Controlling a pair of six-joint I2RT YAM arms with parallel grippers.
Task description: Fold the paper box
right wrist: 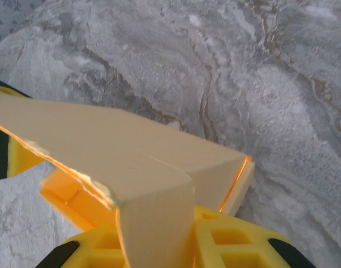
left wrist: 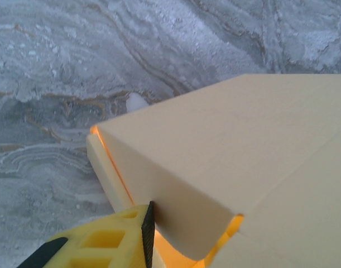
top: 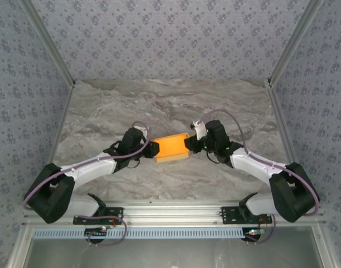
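- Marble-patterned grey table [top: 176, 100], one, fenced by blue-grey patterned walls [top: 170, 33] on three sides, with one aluminium rail [top: 176, 212] along the near edge.
- Two white-and-black robot arms: the left arm [top: 86, 167] and the right arm [top: 259, 164] reach inward and meet at mid-table.
- One yellow-orange thin cardboard paper box [top: 171, 148], partly folded, sits between the two grippers at the table's middle. Its pale outer faces are creased, and the orange inside shows through the seams.
- Left gripper [top: 152, 149] is at the box's left end. One yellow finger [left wrist: 114, 240] lies with its black pad against a cardboard wall. The other finger is hidden, so I cannot tell whether it pinches.
- Right gripper [top: 190, 144] is narrowed onto the box's right end, with cardboard pinched between its yellow fingers [right wrist: 226, 240].
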